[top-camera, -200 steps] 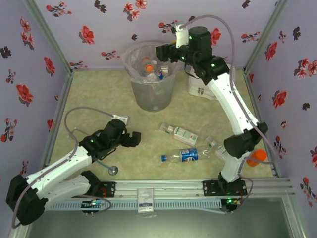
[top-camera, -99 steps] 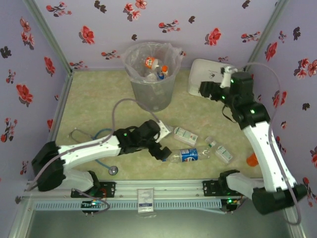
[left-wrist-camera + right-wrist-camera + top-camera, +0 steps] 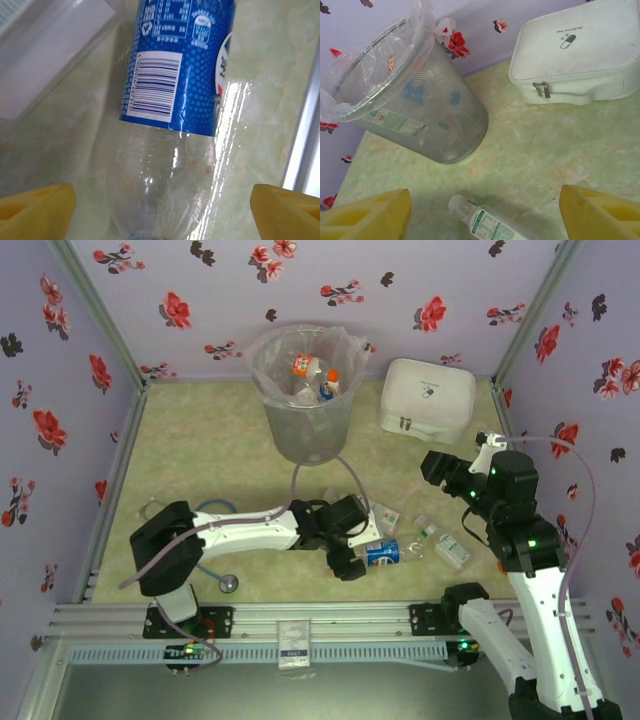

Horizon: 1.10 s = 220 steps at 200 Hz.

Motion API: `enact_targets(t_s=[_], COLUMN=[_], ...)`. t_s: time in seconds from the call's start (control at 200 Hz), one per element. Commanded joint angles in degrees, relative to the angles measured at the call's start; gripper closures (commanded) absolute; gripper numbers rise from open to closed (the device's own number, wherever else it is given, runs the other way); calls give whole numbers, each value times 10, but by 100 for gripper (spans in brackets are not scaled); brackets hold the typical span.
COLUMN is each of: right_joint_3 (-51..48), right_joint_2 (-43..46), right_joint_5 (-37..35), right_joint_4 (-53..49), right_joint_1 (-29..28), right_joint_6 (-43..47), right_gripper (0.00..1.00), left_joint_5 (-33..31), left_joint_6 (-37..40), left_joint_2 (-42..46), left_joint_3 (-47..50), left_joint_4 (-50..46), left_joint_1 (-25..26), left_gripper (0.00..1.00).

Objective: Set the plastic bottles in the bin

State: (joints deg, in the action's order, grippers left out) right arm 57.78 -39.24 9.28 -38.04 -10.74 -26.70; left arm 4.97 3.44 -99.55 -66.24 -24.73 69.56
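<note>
Top: left gripper (image 3: 357,548) low at blue-label bottle (image 3: 388,553) on worktop (image 3: 220,450); bin (image 3: 305,410) at far side. Left wrist: fingers (image 3: 35,210) spread, flanking that bottle, not touching. Right wrist: right gripper (image 3: 482,210) spread wide; green-label bottle (image 3: 487,224) lying near bin.

A white soft case (image 3: 430,395) is sitting at the far right of the tabletop (image 3: 200,450), close to the back wall (image 3: 300,280). In the right wrist view its lid is showing a small pill symbol with fine print above it (too small to read with any certainty), and two metal zip pulls (image 3: 542,90) are hanging side by side on its front. A stethoscope (image 3: 229,582) is lying at the near left, its round metal disc resting just beside the metal rail (image 3: 340,615) and its blue tubing curving away behind. The tabletop is gleaming pale green and marbled. The lilac walls are carrying red and dark flower prints. A small white tag (image 3: 293,636) is sitting at the rail's middle.
</note>
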Motion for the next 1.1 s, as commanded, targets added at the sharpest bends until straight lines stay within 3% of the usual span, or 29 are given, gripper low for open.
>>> enact_targets(t_s=[0.0, 0.46, 0.83, 0.935, 1.02, 1.095], right_joint_3=[-2, -14, -14, -22, -41, -85], right_joint_2=[-5, -31, -32, -33, -43, -47], right_joint_5=[16, 43, 62, 76, 110, 138], right_joint_4=[3, 49, 60, 72, 90, 152], right_joint_1=[3, 4, 3, 2, 1, -10], right_joint_6=[-15, -27, -29, -35, -50, -91], right_gripper=[22, 22, 23, 23, 19, 16], left_joint_5=[-17, -29, -53, -55, -55, -54], left_joint_6=[13, 23, 1, -37, -86, -124], left_joint_2=[-27, -25, 90, 160, 215, 254], left_joint_3=[-25, -23, 23, 79, 137, 180], left_joint_4=[-30, -38, -35, 19, 84, 141], left_joint_1=[10, 17, -21, -63, -103, -128], left_gripper=[12, 50, 53, 54, 60, 61])
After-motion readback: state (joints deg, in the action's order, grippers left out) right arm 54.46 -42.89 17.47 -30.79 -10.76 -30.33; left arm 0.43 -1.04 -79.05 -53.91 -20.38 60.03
